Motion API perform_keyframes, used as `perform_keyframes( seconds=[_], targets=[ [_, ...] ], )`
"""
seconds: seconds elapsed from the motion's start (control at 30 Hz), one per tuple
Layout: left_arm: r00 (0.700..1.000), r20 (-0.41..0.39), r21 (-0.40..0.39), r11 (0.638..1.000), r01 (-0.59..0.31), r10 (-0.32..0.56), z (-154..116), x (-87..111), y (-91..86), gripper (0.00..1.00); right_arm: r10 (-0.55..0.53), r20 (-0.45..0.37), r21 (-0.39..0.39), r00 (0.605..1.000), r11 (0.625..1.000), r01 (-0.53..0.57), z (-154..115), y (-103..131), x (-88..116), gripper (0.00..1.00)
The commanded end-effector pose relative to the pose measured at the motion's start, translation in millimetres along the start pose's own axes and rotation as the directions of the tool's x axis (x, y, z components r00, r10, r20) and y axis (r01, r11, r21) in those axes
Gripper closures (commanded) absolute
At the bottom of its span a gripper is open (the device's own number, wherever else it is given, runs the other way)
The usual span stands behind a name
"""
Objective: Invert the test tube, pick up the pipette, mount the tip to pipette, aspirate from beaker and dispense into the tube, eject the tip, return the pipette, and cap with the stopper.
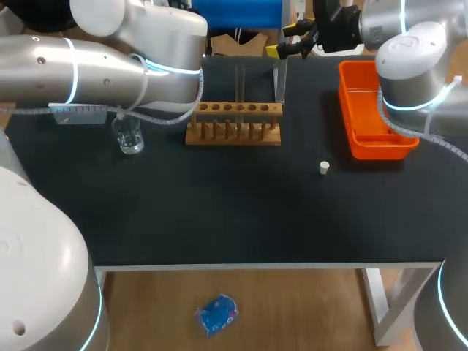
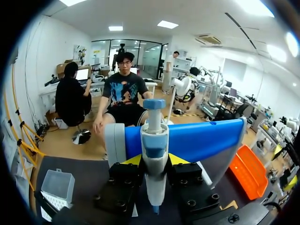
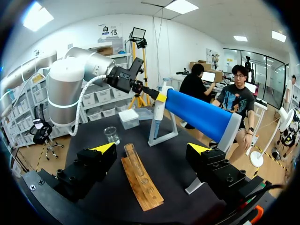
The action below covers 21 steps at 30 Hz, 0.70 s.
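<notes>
Release step: my left gripper (image 2: 155,160) is letting go of the pipette (image 2: 154,140) hanging on its stand (image 2: 201,138), my right gripper (image 3: 151,149) is spread; next, I judge, move the left gripper clear.

No lettering, label or number can be read on the pipette (image 2: 154,154), the tip box (image 2: 57,186), the beaker (image 1: 130,137), the wooden test tube rack (image 1: 234,123), the orange bin (image 1: 369,110) or the table (image 1: 234,212).
</notes>
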State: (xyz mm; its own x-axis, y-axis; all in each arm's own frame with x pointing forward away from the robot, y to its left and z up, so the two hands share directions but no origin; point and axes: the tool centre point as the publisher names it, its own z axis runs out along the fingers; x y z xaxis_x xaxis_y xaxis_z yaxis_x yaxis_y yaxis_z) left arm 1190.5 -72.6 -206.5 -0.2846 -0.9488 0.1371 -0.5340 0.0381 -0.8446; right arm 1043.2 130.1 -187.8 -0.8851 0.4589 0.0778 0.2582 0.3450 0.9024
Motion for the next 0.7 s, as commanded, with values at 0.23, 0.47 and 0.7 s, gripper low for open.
perform_keyframes(
  seconds=[0.23, 0.47, 0.7],
  targets=[
    [1.0, 0.006, 0.001, 1.0, 0.006, -0.006, -3.2, 0.7, 0.9, 0.55, 0.001, -0.003, 0.003, 1.0, 1.0, -0.001, -0.8, 0.4, -0.7, 0.0],
    [1.0, -0.001, 0.015, 1.0, 0.016, -0.016, -9.7, 3.1, 2.0, 0.55, 0.001, -0.003, 0.003, 1.0, 1.0, -0.001, -0.8, 0.4, -0.7, 0.0],
    [1.0, -0.004, 0.021, 1.0, 0.016, -0.016, -18.0, 8.6, 6.3, 0.1, 0.001, -0.003, 0.003, 1.0, 1.0, -0.001, -0.8, 0.4, -0.7, 0.0]
  ],
)
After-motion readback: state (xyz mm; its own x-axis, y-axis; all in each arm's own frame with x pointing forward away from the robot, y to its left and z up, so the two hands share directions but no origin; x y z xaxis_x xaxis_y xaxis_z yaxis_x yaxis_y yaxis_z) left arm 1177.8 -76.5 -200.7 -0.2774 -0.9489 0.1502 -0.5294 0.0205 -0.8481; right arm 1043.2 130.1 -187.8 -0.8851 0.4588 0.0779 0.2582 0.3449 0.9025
